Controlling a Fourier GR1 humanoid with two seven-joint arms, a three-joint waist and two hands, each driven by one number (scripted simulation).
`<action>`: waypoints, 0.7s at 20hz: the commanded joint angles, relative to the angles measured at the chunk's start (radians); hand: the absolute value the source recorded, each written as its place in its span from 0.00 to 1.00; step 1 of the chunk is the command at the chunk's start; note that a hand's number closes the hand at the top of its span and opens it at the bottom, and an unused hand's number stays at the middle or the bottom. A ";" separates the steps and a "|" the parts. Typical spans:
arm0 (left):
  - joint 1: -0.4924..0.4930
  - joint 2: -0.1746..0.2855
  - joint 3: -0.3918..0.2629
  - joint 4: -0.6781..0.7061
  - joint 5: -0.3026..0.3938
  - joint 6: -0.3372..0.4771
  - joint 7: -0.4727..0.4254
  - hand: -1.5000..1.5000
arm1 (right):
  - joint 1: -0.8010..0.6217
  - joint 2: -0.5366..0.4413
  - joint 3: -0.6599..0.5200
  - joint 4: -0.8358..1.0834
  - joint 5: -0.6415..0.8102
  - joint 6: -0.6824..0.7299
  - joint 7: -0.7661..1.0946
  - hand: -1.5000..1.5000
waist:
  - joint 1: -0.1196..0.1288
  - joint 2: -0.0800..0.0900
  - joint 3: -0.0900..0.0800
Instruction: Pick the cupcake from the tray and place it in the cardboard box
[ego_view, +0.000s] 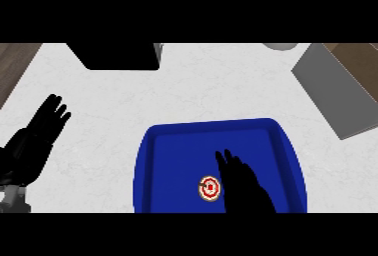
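Note:
A small cupcake (210, 188) with white icing and a red centre sits in the blue tray (177, 145), near its front edge. My right hand (241, 185) is over the tray just right of the cupcake, fingers straight and pointing away, open and holding nothing. My left hand (38, 135) rests open at the left edge of the view, fingers up, well left of the tray. At the upper right a grey slanted slab (336, 90) shows; I cannot tell whether it belongs to the cardboard box.
A black block (118, 56) stands at the back of the white counter (207, 95). A pale round object (280, 46) peeks in at the top right. Dark wood flooring shows past the counter's left edge.

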 joint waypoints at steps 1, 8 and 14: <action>-0.012 -0.019 0.015 0.049 -0.010 -0.019 -0.025 0.50 | -0.058 0.033 0.047 0.036 -0.011 0.068 0.209 0.00 | -0.007 0.000 0.000; -0.061 -0.043 0.027 0.068 -0.041 -0.031 0.020 0.50 | -0.061 0.033 -0.027 0.122 -0.013 0.020 0.058 0.00 | -0.011 -0.001 0.001; -0.013 -0.040 0.071 0.029 -0.063 -0.058 0.028 0.50 | -0.063 0.034 0.068 0.081 0.040 0.000 0.121 0.00 | -0.010 -0.003 0.001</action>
